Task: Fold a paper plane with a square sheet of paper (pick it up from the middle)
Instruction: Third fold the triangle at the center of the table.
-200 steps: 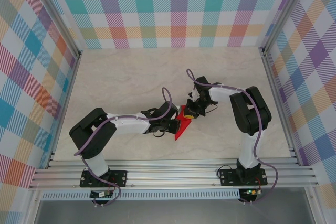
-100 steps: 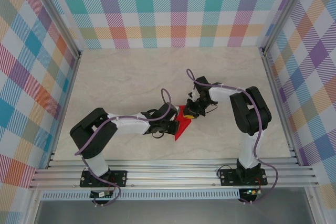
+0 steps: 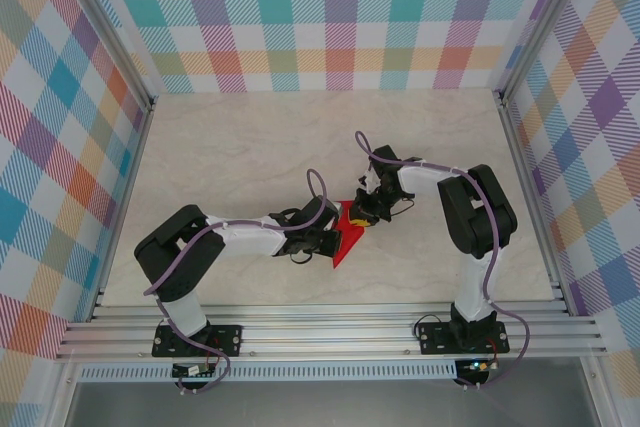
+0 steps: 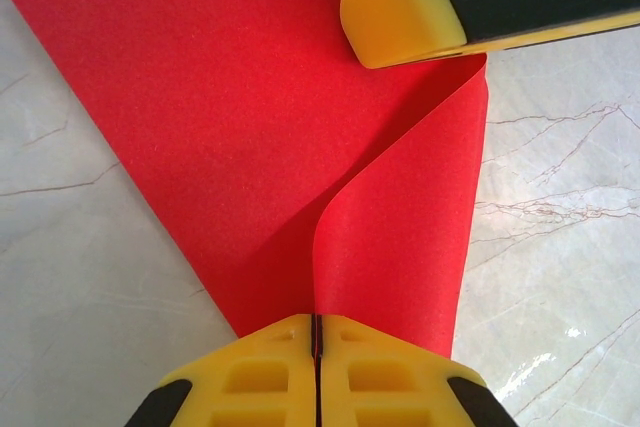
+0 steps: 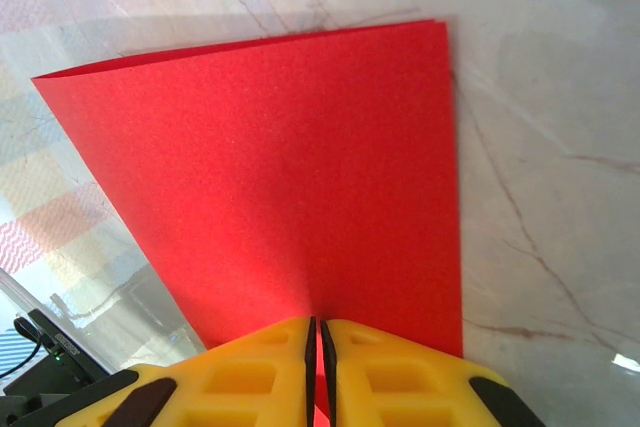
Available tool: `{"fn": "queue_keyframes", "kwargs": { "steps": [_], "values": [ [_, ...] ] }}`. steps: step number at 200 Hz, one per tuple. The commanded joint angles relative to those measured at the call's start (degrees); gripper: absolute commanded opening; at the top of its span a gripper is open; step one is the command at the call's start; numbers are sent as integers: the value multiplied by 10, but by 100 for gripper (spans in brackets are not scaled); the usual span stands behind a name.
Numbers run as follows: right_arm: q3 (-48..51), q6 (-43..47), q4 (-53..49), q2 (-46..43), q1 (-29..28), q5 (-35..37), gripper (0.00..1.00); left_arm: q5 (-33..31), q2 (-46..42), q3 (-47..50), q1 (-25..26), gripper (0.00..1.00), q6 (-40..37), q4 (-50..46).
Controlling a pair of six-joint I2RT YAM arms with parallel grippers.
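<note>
The red paper [image 3: 343,244] is folded to a pointed shape and sits at the table's middle, between both arms. My left gripper [image 3: 333,238] is shut on its edge. In the left wrist view the yellow jaws [image 4: 317,332] pinch the paper [image 4: 230,137] where a flap [image 4: 400,247] curls up beside a crease. My right gripper [image 3: 366,211] is slightly open on the paper's far side. In the right wrist view its jaws [image 5: 317,335] rest on the flat folded paper [image 5: 300,177]. A right fingertip [image 4: 400,7] shows at the top of the left wrist view.
Marble tabletop [image 3: 250,147] stretches behind and to both sides of the arms. Checked walls [image 3: 340,17] and aluminium posts [image 3: 520,137] close in the workspace. A metal rail [image 3: 330,332] runs along the near edge.
</note>
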State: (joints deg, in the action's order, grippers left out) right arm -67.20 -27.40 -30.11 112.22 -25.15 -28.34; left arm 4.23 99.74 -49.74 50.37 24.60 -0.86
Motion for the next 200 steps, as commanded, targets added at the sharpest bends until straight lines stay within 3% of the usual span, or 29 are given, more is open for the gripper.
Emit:
{"fn": "queue_keyframes", "kwargs": {
  "steps": [1, 58, 105, 157, 200],
  "values": [
    [2, 4, -20, 15, -2, 27, 14, -10, 10, 3, -6, 7, -4, -2],
    [-9, 3, -33, -56, 0, 36, 21, -5, 15, 8, -6, 7, -7, 3],
    [50, -27, -28, -145, 5, 77, 24, -5, 13, 6, -6, 7, -11, -2],
    [155, -88, 89, -198, -2, -56, 15, 2, 10, 4, -6, 7, -14, -3],
    [179, -124, 156, -176, -20, -92, 14, 5, 14, 1, -6, 7, -15, -3]
  ]
}}
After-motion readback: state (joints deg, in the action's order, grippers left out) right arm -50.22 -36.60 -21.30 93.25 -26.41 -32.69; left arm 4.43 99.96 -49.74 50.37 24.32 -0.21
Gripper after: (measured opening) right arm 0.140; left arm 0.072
